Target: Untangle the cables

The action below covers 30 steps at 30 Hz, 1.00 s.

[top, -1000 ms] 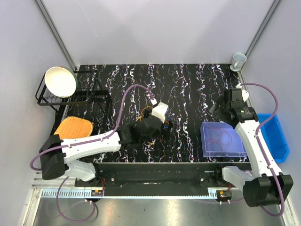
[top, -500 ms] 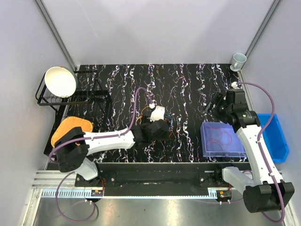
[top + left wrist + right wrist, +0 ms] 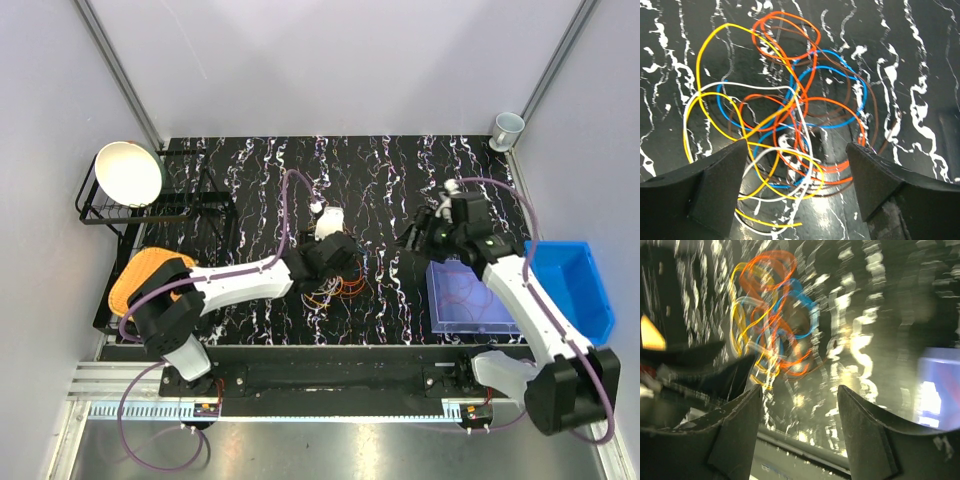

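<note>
A black worktop [image 3: 380, 180] veined with white, like marble, sits inside a booth of plain pale grey walls [image 3: 330, 60], with slim metal posts running up the two back corners. A metal rail [image 3: 330, 410] runs along the near edge, where the two robot arms are bolted.

The cables [image 3: 335, 288] lie on the worktop just left of the middle, towards the near edge. They form a loose knot of very thin wires in orange, yellow, blue, white and brown, looped over and through each other.

The left hand [image 3: 797, 150] hangs directly over this knot, its two dark fingers spread wide, one on either side of the loops. It grips nothing, and the wires lie flat on the surface between the fingers.

The right hand [image 3: 412, 238] is off to the right of the cables, well apart from them and pointing their way. Its own camera view is blurred, but the fingers stand apart with nothing between them.

At the back left, a black wire dish rack [image 3: 190, 205] holds a white bowl [image 3: 128, 172] tilted on edge. An orange woven mat [image 3: 135, 275] lies in front of the rack, partly under the left arm. A pale cup [image 3: 508, 128] stands in the back right corner. Near the front right is a clear lilac box [image 3: 470, 300], and beside it, past the worktop's edge, a blue bin [image 3: 575, 285].
</note>
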Each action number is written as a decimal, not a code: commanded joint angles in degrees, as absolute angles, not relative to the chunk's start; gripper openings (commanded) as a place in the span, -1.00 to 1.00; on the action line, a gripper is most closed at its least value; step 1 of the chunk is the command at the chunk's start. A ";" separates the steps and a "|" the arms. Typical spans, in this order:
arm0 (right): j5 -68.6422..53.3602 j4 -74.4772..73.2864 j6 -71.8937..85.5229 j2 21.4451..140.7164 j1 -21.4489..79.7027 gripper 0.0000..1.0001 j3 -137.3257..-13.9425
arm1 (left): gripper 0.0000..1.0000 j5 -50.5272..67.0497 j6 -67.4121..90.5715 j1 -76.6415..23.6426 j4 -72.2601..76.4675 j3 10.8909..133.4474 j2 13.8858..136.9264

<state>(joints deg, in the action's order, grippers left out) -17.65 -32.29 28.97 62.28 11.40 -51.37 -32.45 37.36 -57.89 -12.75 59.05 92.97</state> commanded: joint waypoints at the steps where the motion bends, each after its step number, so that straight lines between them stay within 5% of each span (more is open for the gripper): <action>1: -19.34 -26.03 29.53 66.78 18.18 0.31 -52.12 | 0.62 -31.55 37.53 -56.08 -9.93 60.47 93.43; 20: -17.84 -24.87 28.92 68.82 20.04 0.27 -52.38 | 0.29 -28.74 33.75 -50.36 -5.80 68.72 104.23; 30: -17.58 -25.22 27.95 69.43 20.04 0.25 -52.73 | -0.22 -26.54 32.43 -48.52 -4.22 71.10 109.07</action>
